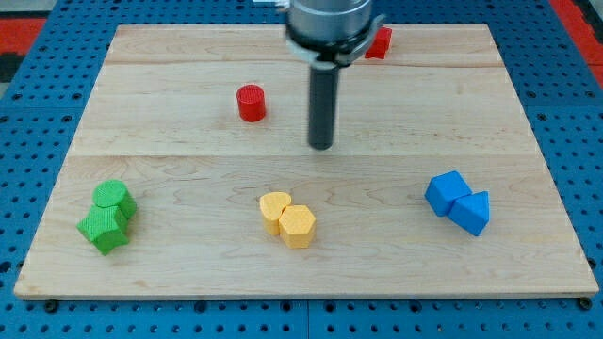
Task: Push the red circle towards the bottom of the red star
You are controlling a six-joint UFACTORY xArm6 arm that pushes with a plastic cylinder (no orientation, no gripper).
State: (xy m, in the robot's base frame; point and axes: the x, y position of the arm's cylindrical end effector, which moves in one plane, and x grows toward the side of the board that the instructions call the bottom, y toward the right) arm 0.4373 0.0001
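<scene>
nearest the lens, along the view's bottom: 2 yellow blocks (pixel 287 218) touching each other, 2 green blocks (pixel 107 216) pressed together at the view's left, and 2 blue blocks (pixel 458 201) in contact at the view's right, all on the wooden board (pixel 188 273). further up, the red circle (pixel 251 103) stands alone, left of centre. the red star (pixel 379 42) sits near the view's top edge, partly hidden behind my arm's housing.

my tip (pixel 321 146) rests on the board to the right of the red circle and a little lower, apart from it, touching no block. i carry no claw at all, only this rod, so there is nothing to open, close or hold.

the risk, as i judge it: my tip sits between circle and star, on the wrong side for the push. moving straight left would knock the circle away from the star. i would need to round it first, and an off-centre contact could let the round block slip aside.

my rod hangs straight down from the dark housing at the view's top centre.
</scene>
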